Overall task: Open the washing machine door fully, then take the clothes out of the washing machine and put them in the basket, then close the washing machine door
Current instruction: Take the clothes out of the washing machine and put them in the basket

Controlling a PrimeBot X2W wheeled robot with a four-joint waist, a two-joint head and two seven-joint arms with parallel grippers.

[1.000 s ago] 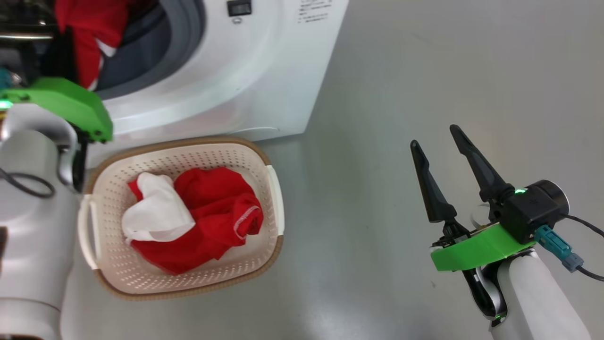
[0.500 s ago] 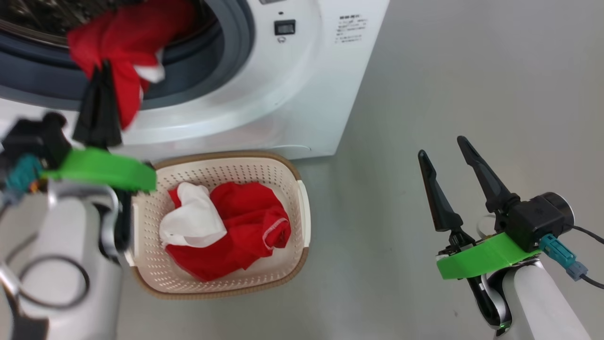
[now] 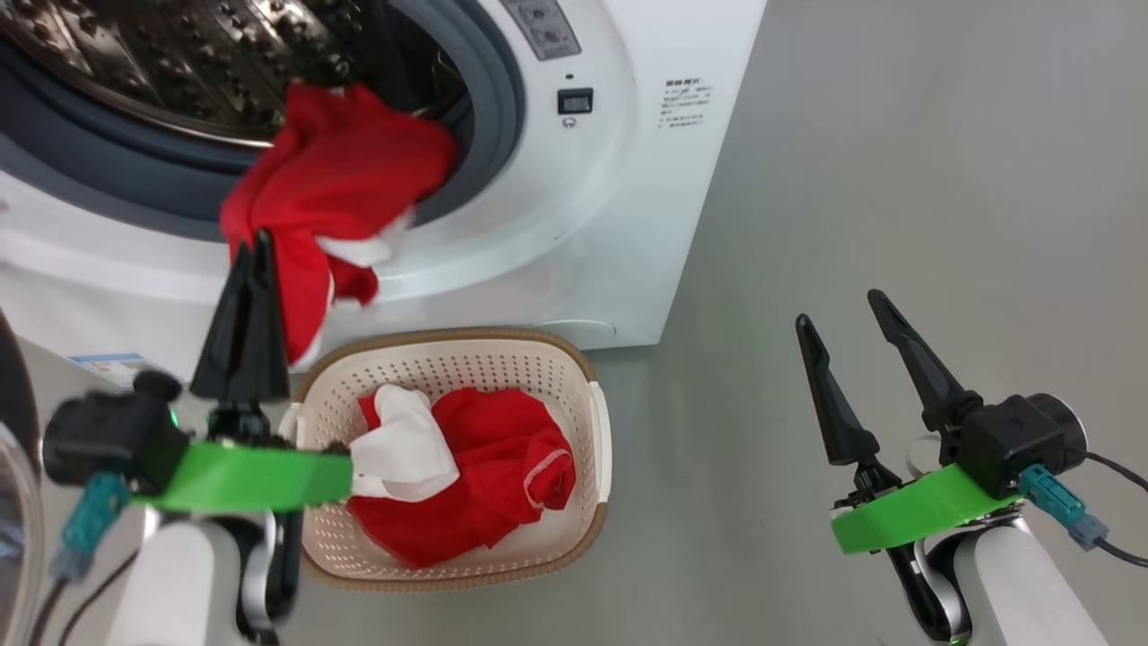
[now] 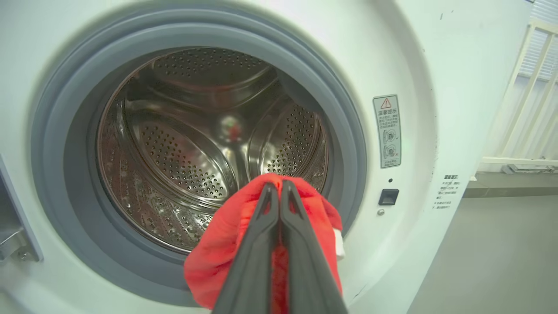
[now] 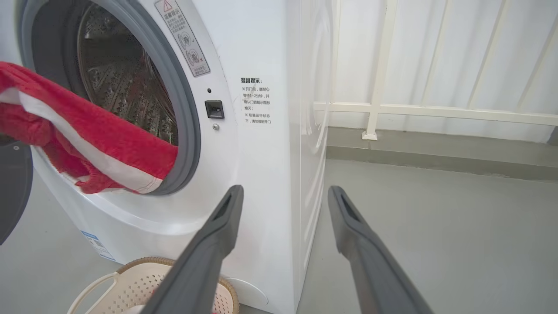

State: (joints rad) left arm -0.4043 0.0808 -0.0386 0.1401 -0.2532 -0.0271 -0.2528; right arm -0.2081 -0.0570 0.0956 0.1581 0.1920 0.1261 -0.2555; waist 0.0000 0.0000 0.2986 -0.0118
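1. Grey floor point(image 3: 852, 161); washer point(image 3: 628, 206) open, and the basket point(image 3: 448, 344) just before it holds one garment point(image 3: 484, 484).
2. Our left gripper point(image 3: 253, 244) is clamped shut on a second garment point(image 3: 341, 179) draped across the seal point(image 3: 502, 117); right gripper point(image 3: 838, 307) gapes, empty.
3. We'd lift clear of the seal, then release low over the basket.
4. Warning sticker point(image 4: 387, 131): Chinese print, probably a door caution; unreadable here.

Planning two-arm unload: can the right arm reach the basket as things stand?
Probably yes. The right tool, open and empty, sits right of the basket with only floor between them. The left tool, shut on the red garment, is on the other side.
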